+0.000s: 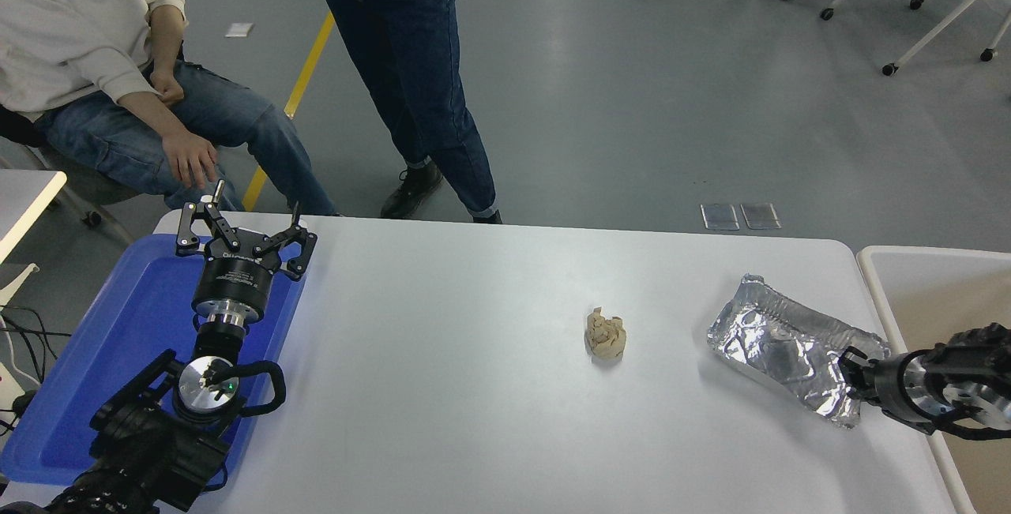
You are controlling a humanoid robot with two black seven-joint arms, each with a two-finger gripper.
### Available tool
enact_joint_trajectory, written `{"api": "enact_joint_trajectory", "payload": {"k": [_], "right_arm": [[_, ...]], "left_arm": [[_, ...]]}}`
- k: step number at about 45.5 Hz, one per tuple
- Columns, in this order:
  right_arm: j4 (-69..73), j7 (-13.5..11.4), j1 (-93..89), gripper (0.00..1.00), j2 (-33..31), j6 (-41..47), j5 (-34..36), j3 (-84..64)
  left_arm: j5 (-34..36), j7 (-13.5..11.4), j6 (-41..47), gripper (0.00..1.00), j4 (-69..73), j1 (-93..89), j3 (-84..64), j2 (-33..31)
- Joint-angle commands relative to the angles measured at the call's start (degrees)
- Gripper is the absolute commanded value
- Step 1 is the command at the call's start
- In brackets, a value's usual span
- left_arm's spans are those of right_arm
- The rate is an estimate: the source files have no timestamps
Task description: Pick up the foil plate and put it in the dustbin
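Note:
The foil plate [778,340], crinkled and silver, lies slantwise on the right part of the white table [458,388]. My right gripper [855,368] comes in from the right edge and is shut on the plate's right end, beside the table's right edge. The plate's far end points left and rests on or just above the table. The dustbin [873,273], cream-rimmed with a beige inside, stands against the table's right side, just behind and under my right arm. My left gripper [241,231] is parked open above the blue tray at the lower left.
A small crumpled tan paper wad [606,334] lies mid-table, left of the plate. A flat blue tray [118,324] covers the table's left end. One person sits at the far left corner, another stands behind the table's far edge.

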Motion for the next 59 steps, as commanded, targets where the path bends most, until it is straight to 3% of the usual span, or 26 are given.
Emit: {"api": "enact_joint_trajectory", "payload": {"k": [1, 15, 31, 49, 59], "right_arm": [[4.9, 0.0, 6.2, 0.00, -5.0, 3.5, -4.2, -0.4], [19.8, 0.5, 23.6, 0.00, -7.7, 5.9, -13.5, -10.1], [26.2, 0.5, 46.2, 0.00, -8.2, 20.0, -18.5, -20.6], [32.9, 0.5, 66.6, 0.00, -8.2, 32.6, -20.9, -25.6], [34.1, 0.5, 75.6, 0.00, -7.7, 35.5, -20.9, -28.4]], "left_arm": [[0.0, 0.1, -0.1, 1.00, 0.0, 0.0, 0.0, -0.1], [0.0, 0.2, -0.1, 1.00, 0.0, 0.0, 0.1, -0.1], [0.0, 0.2, 0.0, 1.00, 0.0, 0.0, 0.1, 0.0], [0.0, 0.2, 0.0, 1.00, 0.0, 0.0, 0.0, 0.0], [0.0, 0.3, 0.0, 1.00, 0.0, 0.0, 0.1, 0.0]]}}
